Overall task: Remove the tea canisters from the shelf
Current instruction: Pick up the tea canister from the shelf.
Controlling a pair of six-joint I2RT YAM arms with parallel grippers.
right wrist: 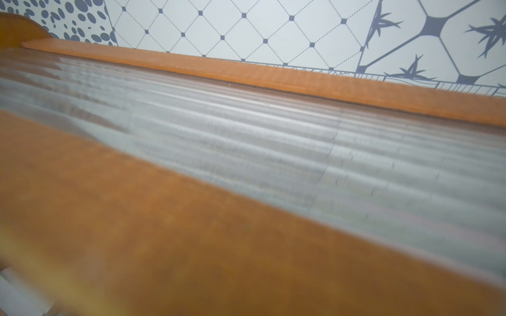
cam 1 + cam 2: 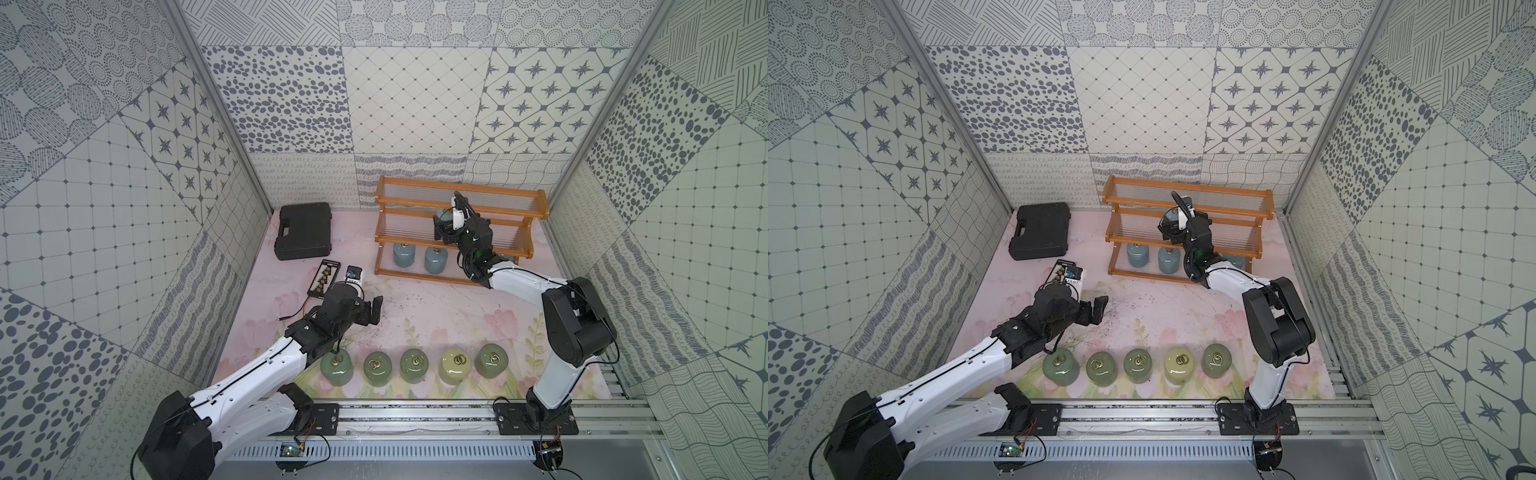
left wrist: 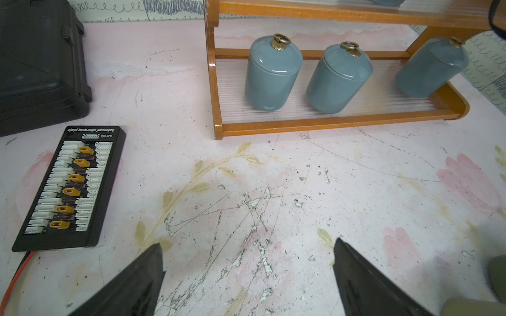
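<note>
Mid-table: left gripper [image 3: 247, 242] spread wide, nothing between its fingers, low over the bare mat [image 3: 273, 177] near a charging board [image 3: 71, 188]. Back right: right gripper [image 2: 441, 230] at the middle tier of the shelf [image 2: 461, 195], against one pale blue canister [image 2: 443, 216]. The arm hides the jaws, so I cannot tell if it grips. Three pale blue canisters [image 3: 273, 76] stand on the bottom tier. Four green canisters [image 2: 378, 368] and one cream canister [image 2: 456, 365] sit in a row along the mat's near edge.

The flat black rectangular connector board with yellow plugs [image 3: 69, 188], lower left of the frame, reads "balanced charging plate", printed upside down; the smaller label beside it is unclear.
</note>
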